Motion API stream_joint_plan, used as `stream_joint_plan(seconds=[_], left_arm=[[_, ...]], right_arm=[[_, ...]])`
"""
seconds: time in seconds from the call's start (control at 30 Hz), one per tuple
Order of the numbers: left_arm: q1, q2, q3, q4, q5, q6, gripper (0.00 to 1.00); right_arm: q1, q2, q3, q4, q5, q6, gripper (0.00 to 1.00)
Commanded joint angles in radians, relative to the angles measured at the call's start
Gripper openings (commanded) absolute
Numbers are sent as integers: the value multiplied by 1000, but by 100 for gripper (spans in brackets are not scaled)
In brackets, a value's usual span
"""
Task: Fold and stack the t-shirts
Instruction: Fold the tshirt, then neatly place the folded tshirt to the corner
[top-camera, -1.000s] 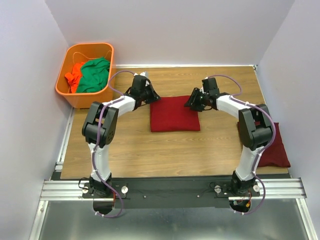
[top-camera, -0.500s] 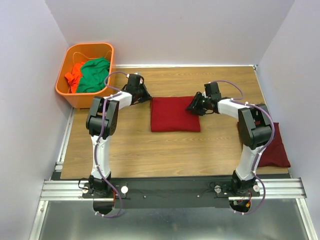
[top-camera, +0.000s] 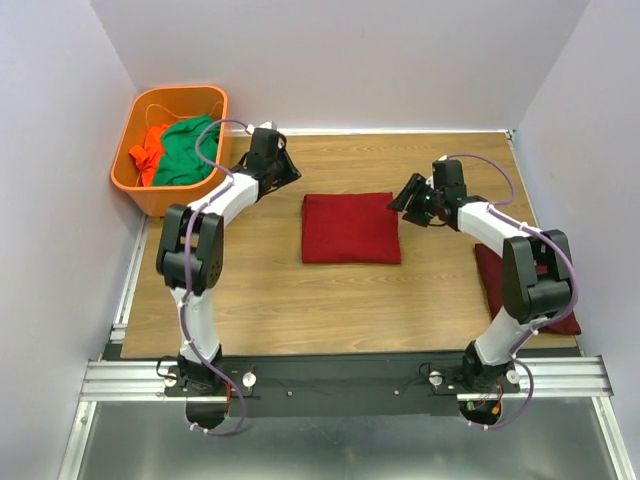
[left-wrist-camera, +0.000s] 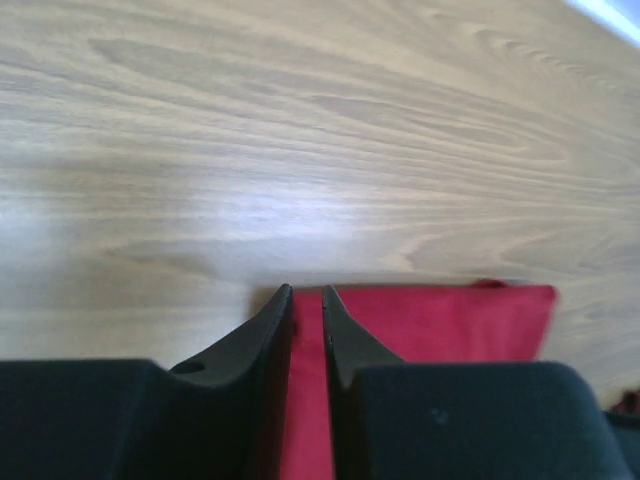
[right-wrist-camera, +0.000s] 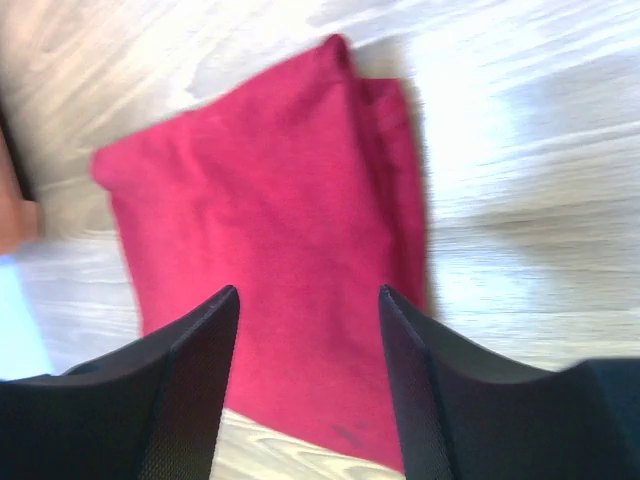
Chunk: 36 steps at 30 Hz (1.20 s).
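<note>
Currently two shirts on the worktop, two other garments in the basket

From my station I count two dark red cotton t-shirts. One folded dark red t-shirt (top-camera: 350, 228) lies as a neat rectangle in the middle of the wood-grain worktop (top-camera: 300, 300), between the two arms and touching neither. The second dark red t-shirt (top-camera: 562, 312) lies at the right edge of the worktop, partly hidden under the right arm, so I cannot tell how tidily it is folded.

I see one container, an orange plastic basket (top-camera: 135, 182) at the far left corner, standing on the worktop. It holds two garments: a crumpled green garment (top-camera: 188, 150) filling most of it, and a bright orange garment (top-camera: 150, 150) bunched against its left side.

There are two arms. The left claw (top-camera: 288, 170) sits beyond the folded shirt's far left corner, near the basket. In the left wrist view its fingers (left-wrist-camera: 272, 322) stand almost together with only a thin slit between them, gripping nothing, and the shirt's edge shows past their tips. The right claw (top-camera: 405, 195) is just off the shirt's far right corner. In the right wrist view its fingers (right-wrist-camera: 205, 345) are spread apart and empty, with the red cloth showing between them.
</note>
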Motion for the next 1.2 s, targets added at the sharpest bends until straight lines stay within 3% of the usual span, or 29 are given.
stream_joint_plan(seconds=[0.0,0.17,0.37,0.73,1.17], left_arm=[[-110,-139,-66,-31,-62,31,25],[-279,-201,-192,-18,-45,21,0],[-377,-189,-289,54,1,7,0],[-453,-35,-257,56,-45,24,0],[-463,-24,-268,5,-81,37,0]], right_arm=[[-16,3,-43,-31,25,-46,68],[-16,41,-31,-28,11,-70,77],[-15,80,-6,-22,34,-90,81],[-1,138,1,-10,29,-112,80],[65,192,-9,-20,80,-121,69]])
